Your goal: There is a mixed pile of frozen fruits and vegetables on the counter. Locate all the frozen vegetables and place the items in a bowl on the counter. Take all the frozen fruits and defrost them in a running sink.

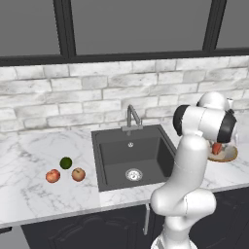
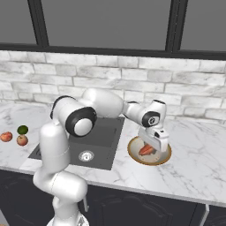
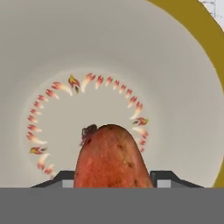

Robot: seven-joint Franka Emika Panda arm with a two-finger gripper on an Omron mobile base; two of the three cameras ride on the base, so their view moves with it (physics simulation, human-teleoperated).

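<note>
The two-finger gripper (image 2: 150, 150) is closed on the elongated red-orange tapered piece (image 3: 110, 157), which is clamped between the 2 dark fingertips (image 3: 168, 178) and points down into the bowl. Directly beneath the gripper, the shallow round bowl with the tan wooden-looking rim and pale inside (image 2: 164, 156) is seen on the white marble-look counter (image 2: 194, 172); a ring of small red and orange flame-like marks is painted on its pale floor. Whether the held piece touches the floor of the bowl cannot be told. Just beside the bowl, toward the arm's base, the dark grey rectangular sink (image 1: 131, 155) with a round silver drain and a curved grey metal faucet (image 1: 132, 116) is set into the counter. Well beyond the sink, on its far side from the gripper, 3 small pieces are grouped: the dark green ball (image 1: 65, 163), the redder apple-like ball (image 1: 53, 176) and the red-tan apple-like ball (image 1: 78, 174).
</note>
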